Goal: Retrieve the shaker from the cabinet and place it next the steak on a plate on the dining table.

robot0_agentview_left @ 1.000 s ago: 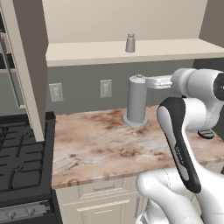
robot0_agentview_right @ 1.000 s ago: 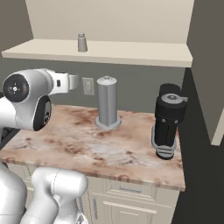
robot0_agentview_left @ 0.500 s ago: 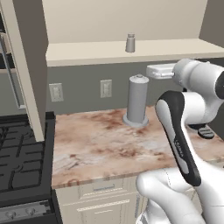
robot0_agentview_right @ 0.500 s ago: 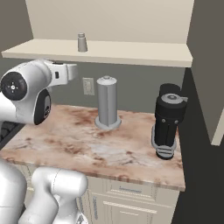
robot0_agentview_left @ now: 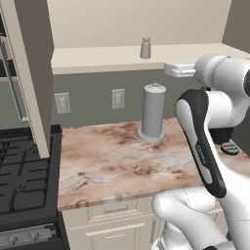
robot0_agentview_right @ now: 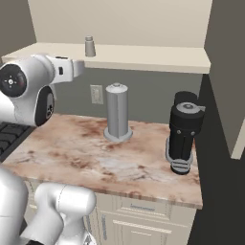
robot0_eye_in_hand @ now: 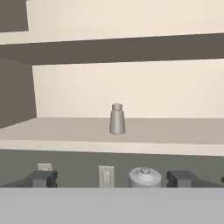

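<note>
While the hand rises toward shelf height, notes near to far:

Gripper (robot0_eye_in_hand: pixel 111 178): fingers spread wide, nothing btwn them; tips low in hand view, one each side of frame.
Arm: wrist has climbed over the last sec, from about level w/ the towel cylinder's top to just under the shelf edge; seen in both base views. Base cams unchanged, so it's the arm moving, not the base.
Worktop (robot0_agentview_left: pixel 112 161): mottled marble, below the hand.
Tall grey cylinder (robot0_agentview_left: pixel 154 112): upright on round base at back of worktop; its top sits btwn the fingertips in hand view, well below the shelf. Not the target.
Black appliance (robot0_agentview_right: pixel 184 131): right end of worktop, clear of the reach line.
Wall outlets (robot0_eye_in_hand: pixel 105 176): on grey wall under the shelf.
Cabinet (robot0_eye_in_hand: pixel 57 127): open-fronted, cream shelf board; another board above it.
Shaker (robot0_eye_in_hand: pixel 117 118): upright on the shelf, mid-depth, alone, roughly centred ahead of the hand and above fingertip level. Also at (robot0_agentview_left: pixel 145 48) and (robot0_agentview_right: pixel 89 46).
Meaning: judged approach phase; lift has brought the hand nearly level w/ the shelf. Prob. needs a bit more height, then fwd reach to straddle the shaker.
Risk: fingers clipping the shelf's front edge; tipping the small shaker on contact.
Task progress: early; pick not yet made.
</note>
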